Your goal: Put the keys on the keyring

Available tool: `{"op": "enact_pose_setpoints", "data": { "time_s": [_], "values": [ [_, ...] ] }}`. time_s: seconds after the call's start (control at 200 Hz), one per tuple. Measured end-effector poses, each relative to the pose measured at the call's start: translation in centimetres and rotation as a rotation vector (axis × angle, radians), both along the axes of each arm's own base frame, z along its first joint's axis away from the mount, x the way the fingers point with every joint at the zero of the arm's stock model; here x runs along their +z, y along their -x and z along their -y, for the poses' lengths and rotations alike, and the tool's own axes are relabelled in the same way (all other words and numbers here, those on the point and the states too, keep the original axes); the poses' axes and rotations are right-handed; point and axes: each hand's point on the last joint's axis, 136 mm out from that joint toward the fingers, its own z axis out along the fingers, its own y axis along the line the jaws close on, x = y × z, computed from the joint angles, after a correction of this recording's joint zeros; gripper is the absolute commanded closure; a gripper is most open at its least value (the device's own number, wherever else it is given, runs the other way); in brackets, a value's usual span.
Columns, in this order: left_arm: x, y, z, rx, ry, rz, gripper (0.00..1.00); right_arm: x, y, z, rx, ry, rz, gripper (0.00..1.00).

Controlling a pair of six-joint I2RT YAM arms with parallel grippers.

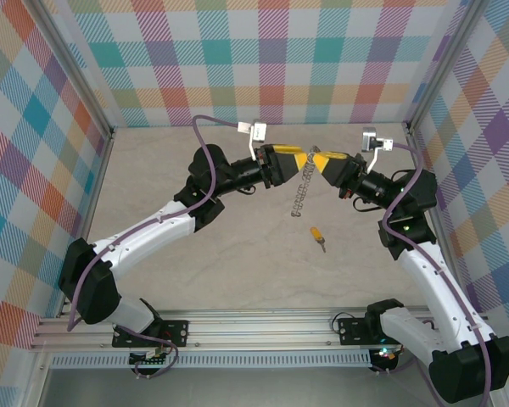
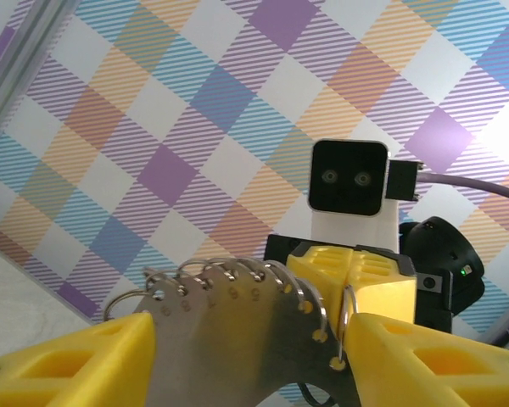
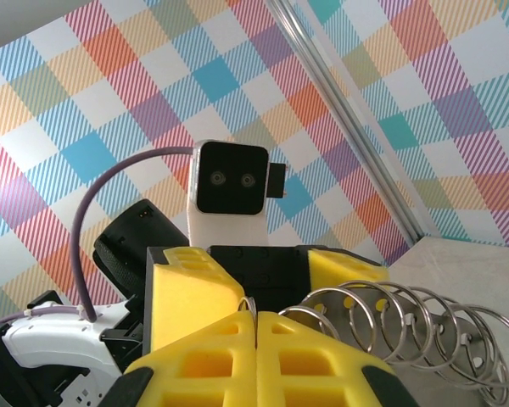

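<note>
The keyring (image 1: 301,191), a grey metal plate fringed with silvery wire loops, hangs in the air between the two arms at the back of the table. My right gripper (image 1: 319,163) is shut on one wire loop at the keyring's upper end (image 3: 267,307). My left gripper (image 1: 298,162) faces it, its yellow fingers (image 2: 85,356) spread wide on either side of the plate (image 2: 229,331), open. The key (image 1: 318,235), small with an orange head and dark blade, lies on the table in front of and below the keyring, apart from both grippers.
Checkered walls close the table on the left, back and right (image 1: 271,59). A metal frame rail (image 1: 263,326) runs along the near edge by the arm bases. The beige tabletop (image 1: 237,263) holds only the key.
</note>
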Motion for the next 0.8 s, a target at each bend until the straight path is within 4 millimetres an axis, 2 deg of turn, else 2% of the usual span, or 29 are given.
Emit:
{"op": "enact_pose_setpoints", "data": {
  "time_s": [0.27,0.495,0.595,0.8],
  "values": [
    [-0.9,-0.6,-0.1,0.034,-0.008,-0.021,0.23,-0.3,-0.2,0.0,-0.008,0.001,-0.012,1.00],
    [-1.4,-0.9,-0.5,0.077,-0.005,-0.035,0.19,-1.0,-0.5,0.0,-0.016,0.004,-0.038,1.00],
    [-0.7,-0.4,-0.7,0.082,0.016,-0.020,0.20,-1.5,-0.6,0.0,-0.015,0.009,-0.057,1.00],
    [0.6,0.3,-0.9,0.066,0.048,0.014,0.32,-1.8,-0.7,0.0,-0.018,0.011,-0.067,1.00]
  ]
}}
